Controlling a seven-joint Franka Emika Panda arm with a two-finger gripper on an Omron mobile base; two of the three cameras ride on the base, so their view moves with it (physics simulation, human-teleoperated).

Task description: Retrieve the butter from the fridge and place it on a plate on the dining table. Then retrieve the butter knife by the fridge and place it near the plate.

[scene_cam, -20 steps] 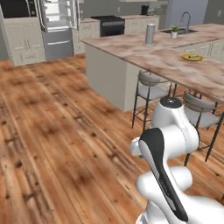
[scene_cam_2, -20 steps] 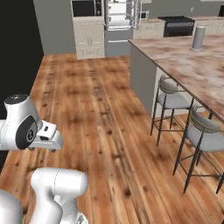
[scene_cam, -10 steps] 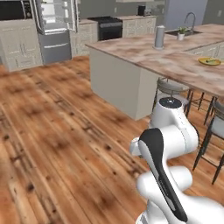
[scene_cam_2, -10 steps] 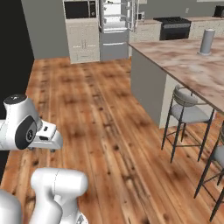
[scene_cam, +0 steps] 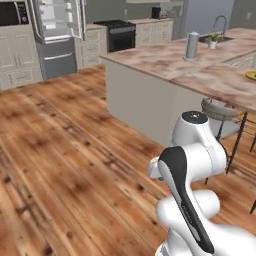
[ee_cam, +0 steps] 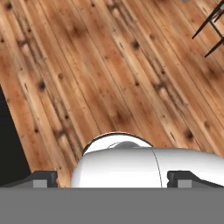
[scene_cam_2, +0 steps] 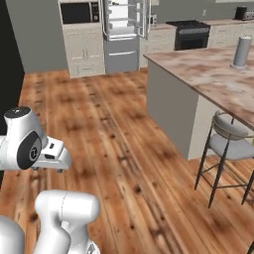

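Observation:
The fridge (scene_cam: 55, 30) stands across the room with both upper doors swung open onto its white shelves; it is also at the back in the right base view (scene_cam_2: 121, 30). The butter and the butter knife are too far off to make out. A sliver of the plate's yellow rim (scene_cam: 251, 74) lies on a marbled top at the right edge; whether that part is the dining table I cannot tell. My gripper (ee_cam: 113, 180) is open with nothing in it and faces down at the wooden floor. The arm is folded up close over the base.
A long island with a marbled top (scene_cam: 165, 62) juts in from the right, with a grey cylinder (scene_cam: 192, 46) on it. Dark-legged stools (scene_cam_2: 225, 144) stand along its near side. Cream cabinets and a black stove (scene_cam: 120, 35) line the back wall. Open wooden floor (scene_cam: 65, 150) leads to the fridge.
The whole picture has shifted, so the base has moved: the island and plate slid right and the fridge looks closer. The arm holds its folded pose with the gripper open.

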